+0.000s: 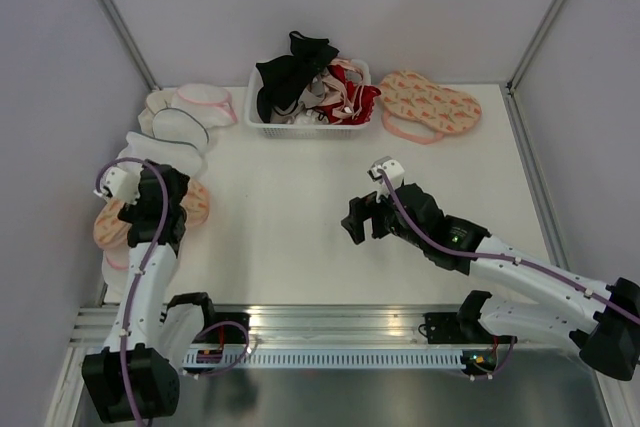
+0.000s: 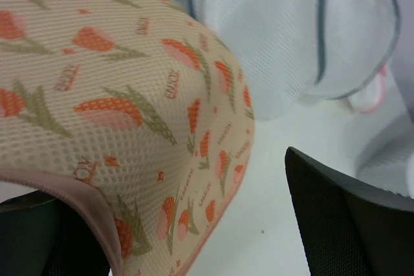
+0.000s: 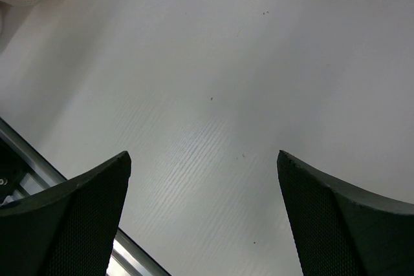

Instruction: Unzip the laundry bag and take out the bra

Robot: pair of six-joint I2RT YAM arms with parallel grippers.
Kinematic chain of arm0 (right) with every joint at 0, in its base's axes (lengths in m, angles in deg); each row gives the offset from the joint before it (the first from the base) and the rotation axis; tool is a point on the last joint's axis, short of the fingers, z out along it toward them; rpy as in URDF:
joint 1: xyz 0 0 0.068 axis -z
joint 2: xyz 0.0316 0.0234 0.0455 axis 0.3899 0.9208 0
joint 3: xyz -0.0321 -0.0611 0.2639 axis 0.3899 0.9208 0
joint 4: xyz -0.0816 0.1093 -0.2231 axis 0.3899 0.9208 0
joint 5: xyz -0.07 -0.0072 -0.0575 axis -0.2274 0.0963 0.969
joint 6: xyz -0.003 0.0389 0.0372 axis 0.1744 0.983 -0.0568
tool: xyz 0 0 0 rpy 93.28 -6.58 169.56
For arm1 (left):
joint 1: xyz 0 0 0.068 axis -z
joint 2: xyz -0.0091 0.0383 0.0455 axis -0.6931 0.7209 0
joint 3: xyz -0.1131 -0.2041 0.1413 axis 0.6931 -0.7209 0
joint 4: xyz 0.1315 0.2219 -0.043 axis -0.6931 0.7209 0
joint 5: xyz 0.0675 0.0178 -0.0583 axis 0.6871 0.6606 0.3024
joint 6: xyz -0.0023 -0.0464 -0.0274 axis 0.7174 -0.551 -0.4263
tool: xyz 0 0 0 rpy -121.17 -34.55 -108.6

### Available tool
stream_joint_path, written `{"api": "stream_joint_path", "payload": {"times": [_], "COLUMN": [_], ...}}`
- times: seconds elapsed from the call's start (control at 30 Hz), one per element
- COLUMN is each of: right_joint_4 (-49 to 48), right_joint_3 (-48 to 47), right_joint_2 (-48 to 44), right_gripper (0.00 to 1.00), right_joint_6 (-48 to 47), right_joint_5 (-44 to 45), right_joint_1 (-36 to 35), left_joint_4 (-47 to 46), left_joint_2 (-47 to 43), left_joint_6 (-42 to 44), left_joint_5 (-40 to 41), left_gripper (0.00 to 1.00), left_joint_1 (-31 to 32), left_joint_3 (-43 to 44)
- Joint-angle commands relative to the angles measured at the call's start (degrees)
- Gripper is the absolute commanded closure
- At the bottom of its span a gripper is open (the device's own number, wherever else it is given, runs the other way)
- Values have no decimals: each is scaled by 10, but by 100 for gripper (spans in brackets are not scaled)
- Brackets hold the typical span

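Left of basket [image 1: 310,129]: laundry bag [image 2: 129,95], largely hidden under left gripper [image 2: 162,179], jaws spread wide, one finger covered by fabric. Right gripper [image 3: 204,159] likewise gaping, holding nothing. Atop basket: bra [image 1: 290,72], tangled, partly buried.

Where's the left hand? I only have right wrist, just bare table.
Observer: Left hand is at the left edge of the table, down over the peach printed laundry bag.
Operator: Gripping it?
Observer: No. Jaws stand open, one lobe of the bag between the fingers, not pinched.
Operator: Where's the bra?
Observer: A black bra lies on top of the white basket at the far edge.
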Motion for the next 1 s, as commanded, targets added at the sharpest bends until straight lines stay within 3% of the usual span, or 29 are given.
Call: {"api": "stream_joint_path", "payload": {"times": [0.0,0.03,0.17,0.23,0.33,0.37,0.5,0.63,0.67,0.8,0.93,0.97], "right_joint_4": [0,-1,3,13,14,13,-3,7,10,9,0,-3], "right_joint_3": [-18,-17,-22,-32,-33,-32,-5,4,4,1,1,3], "right_joint_2": [-4,-7,-13,-7,0,0,-16,-19,-21,-18,-12,-10], "right_gripper": [2,2,2,2,2,2,2,2,2,2,2,2], "right_joint_6": [9,14,37,45,53,57,63,64,64,65,76,77], "right_joint_5": [10,35,104,120,122,123,127,131,133,142,143,138], "right_joint_1": [0,0,0,0,1,1,1,5,6,7,8,8], "left_joint_4": [-73,-100,-222,-301,-346,-347,-305,-181,-176,-200,-269,-272], "left_joint_2": [-6,-9,7,42,80,84,62,1,-20,-24,63,87], "left_joint_6": [33,48,68,85,105,114,146,132,127,127,155,162], "left_joint_5": [-166,-273,-511,-585,-685,-686,-627,-439,-431,-466,-640,-649], "left_gripper": [0,0,0,0,0,0,0,0,0,0,0,1], "left_joint_1": [1,2,28,57,141,184,235,235,235,235,236,238], "left_joint_3": [22,14,-22,-36,-49,-51,-58,-56,-60,-71,-63,-55]}}
